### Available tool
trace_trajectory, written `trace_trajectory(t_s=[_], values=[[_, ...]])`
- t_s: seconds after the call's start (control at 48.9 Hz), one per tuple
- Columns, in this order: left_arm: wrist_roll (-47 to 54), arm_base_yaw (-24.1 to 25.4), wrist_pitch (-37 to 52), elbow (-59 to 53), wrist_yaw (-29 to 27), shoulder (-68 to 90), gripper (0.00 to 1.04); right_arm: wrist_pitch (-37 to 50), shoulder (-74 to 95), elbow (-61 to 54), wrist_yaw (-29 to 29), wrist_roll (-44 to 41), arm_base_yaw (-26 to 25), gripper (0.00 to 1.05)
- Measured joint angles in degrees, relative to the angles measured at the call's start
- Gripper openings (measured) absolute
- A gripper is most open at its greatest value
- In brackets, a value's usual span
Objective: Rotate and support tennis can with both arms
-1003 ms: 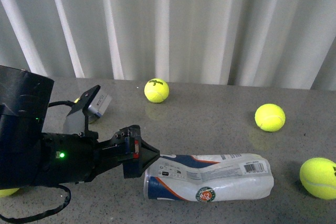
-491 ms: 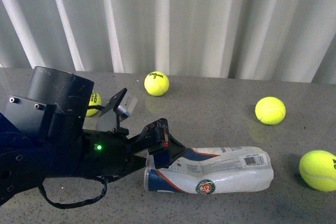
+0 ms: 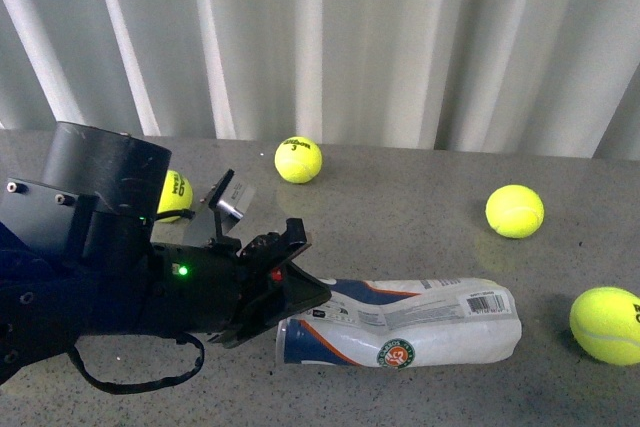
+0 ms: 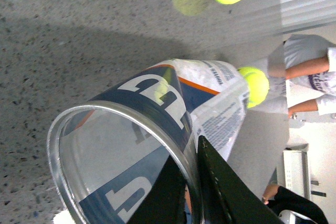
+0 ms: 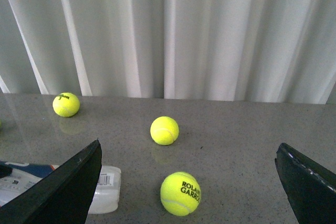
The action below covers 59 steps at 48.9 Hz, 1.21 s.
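The can [image 3: 400, 332] lies sideways on the tabletop [image 3: 420, 237], its open rim pinched by the left gripper [image 3: 305, 297] — grasp made, I judge — while the right gripper [image 5: 189, 146] hangs wide open, not touching it; next, the left must rotate it and the right support it.

Looked bulky and black at the left arm [image 3: 100, 282], bore a cylindrical joint [image 3: 105, 162] with small screws [image 3: 58, 200], glowed at one green light [image 3: 181, 270], trailed a looping black cable [image 3: 88, 379].
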Motion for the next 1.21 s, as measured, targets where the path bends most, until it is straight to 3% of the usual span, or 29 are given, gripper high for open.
trace_trajectory(t_s=[0.143,0.266,0.43,0.716,0.942,1.208], values=[[-0.8,0.6,-1.8,-0.3,-0.1,-3.6,0.04,0.0,0.0,0.0,0.0,0.0,0.0,0.98],[4.9,2.1,-13.8,0.2,-1.0,-11.9,0.04,0.0,0.0,0.0,0.0,0.0,0.0,0.98],[30.6,2.4,-41.0,11.6,-12.2,-26.6,0.04,0.0,0.0,0.0,0.0,0.0,0.0,0.98],[62.1,-5.1,-65.9,28.6,-25.8,-29.4,0.04,0.0,0.0,0.0,0.0,0.0,0.0,0.98],[76.7,-11.8,-75.8,32.4,-32.7,-24.7,0.04,0.0,0.0,0.0,0.0,0.0,0.0,0.98],[83.2,-15.1,-76.1,33.4,-39.4,-19.6,0.04,0.0,0.0,0.0,0.0,0.0,0.0,0.98]])
